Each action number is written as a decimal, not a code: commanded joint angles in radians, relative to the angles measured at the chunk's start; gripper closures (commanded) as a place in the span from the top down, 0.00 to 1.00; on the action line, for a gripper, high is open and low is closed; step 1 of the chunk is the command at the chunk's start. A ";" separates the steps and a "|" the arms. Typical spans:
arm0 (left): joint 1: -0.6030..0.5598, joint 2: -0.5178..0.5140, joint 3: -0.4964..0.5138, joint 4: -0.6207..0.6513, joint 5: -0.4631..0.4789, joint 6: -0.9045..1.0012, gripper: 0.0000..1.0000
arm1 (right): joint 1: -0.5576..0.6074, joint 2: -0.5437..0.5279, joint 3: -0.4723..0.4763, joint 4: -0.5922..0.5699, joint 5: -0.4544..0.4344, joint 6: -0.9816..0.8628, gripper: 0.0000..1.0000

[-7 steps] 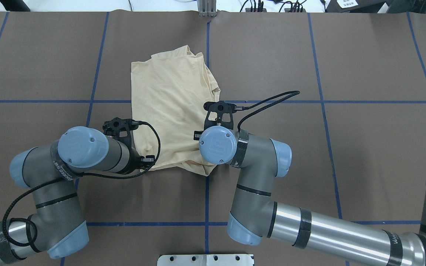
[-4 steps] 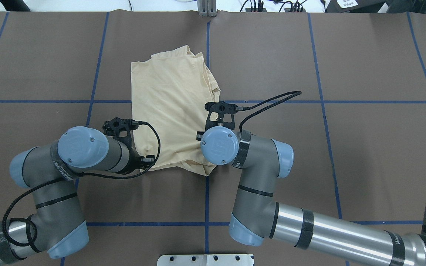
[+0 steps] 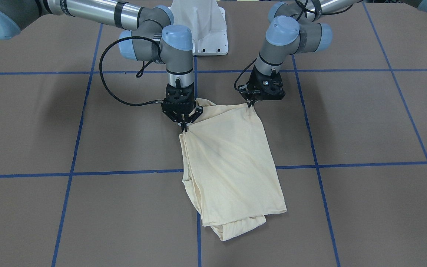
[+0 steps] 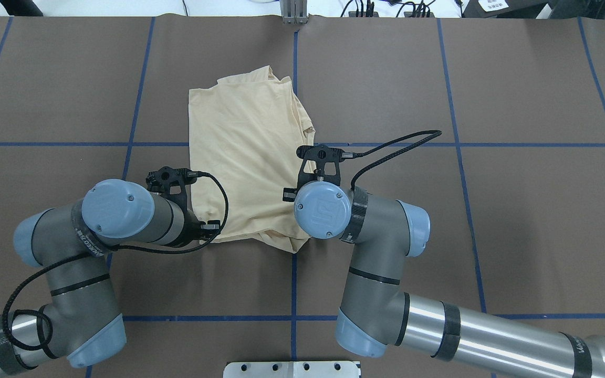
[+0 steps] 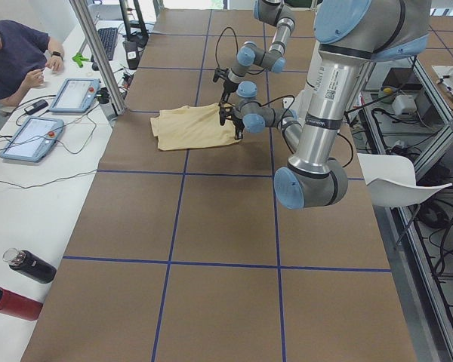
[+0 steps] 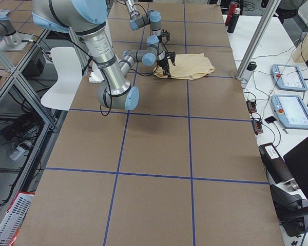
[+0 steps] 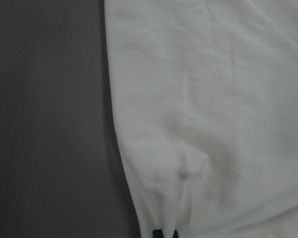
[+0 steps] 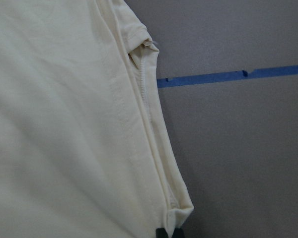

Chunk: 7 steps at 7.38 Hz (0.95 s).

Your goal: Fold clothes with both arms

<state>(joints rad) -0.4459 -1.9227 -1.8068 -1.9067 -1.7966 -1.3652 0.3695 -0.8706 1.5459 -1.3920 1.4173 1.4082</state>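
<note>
Cream T-shirt (image 3: 232, 167); left gripper (image 3: 252, 104), right gripper (image 3: 184, 128) pinching its robot-side corners

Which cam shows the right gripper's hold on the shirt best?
Exterior front-facing: the right gripper is unobstructed, fingers closed on the edge of the shirt. Overhead: the right arm covers the grip. Right wrist: only fingertips and a shirt corner at the frame's bottom. Side views: too small to judge.
</note>
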 commanded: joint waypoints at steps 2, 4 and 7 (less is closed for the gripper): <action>0.003 0.013 -0.119 0.003 -0.058 -0.003 0.00 | -0.050 -0.098 0.193 -0.068 -0.001 0.002 0.00; 0.068 0.011 -0.254 0.114 -0.069 -0.073 0.00 | -0.127 -0.183 0.473 -0.281 -0.004 0.005 0.00; 0.163 0.010 -0.425 0.241 -0.067 -0.149 0.00 | -0.231 -0.211 0.553 -0.337 -0.064 0.089 0.00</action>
<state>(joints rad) -0.3178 -1.9116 -2.1721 -1.7133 -1.8644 -1.4833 0.1738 -1.0683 2.0727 -1.7150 1.3824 1.4788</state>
